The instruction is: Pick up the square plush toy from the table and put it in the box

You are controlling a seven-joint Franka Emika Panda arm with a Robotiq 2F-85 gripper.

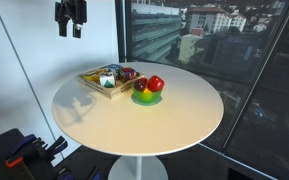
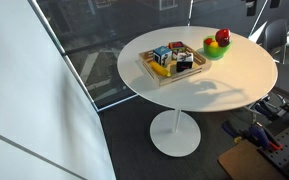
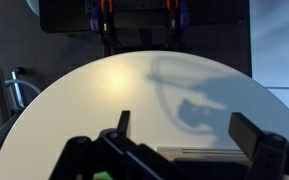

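Jaws: we see them spread and empty, high above the worktop (image 1: 174,115).
Square plush toy (image 2: 161,55): sits inside the box (image 2: 152,70); we judge it delivered.

the round counter (image 1: 174,115) is creamy white. left of centre in the frame, the box (image 1: 96,84) is pale wood; the plush toy (image 2: 160,54) is patched blue, white and dark. the fruit (image 1: 155,84) is red, the bowl (image 1: 144,99) bright green, the fingers (image 3: 252,135) black.

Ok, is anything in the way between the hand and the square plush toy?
Nothing visible. The hand hangs open, high above the table; the square plush toy already lies in the box among other toys, uncovered from above.
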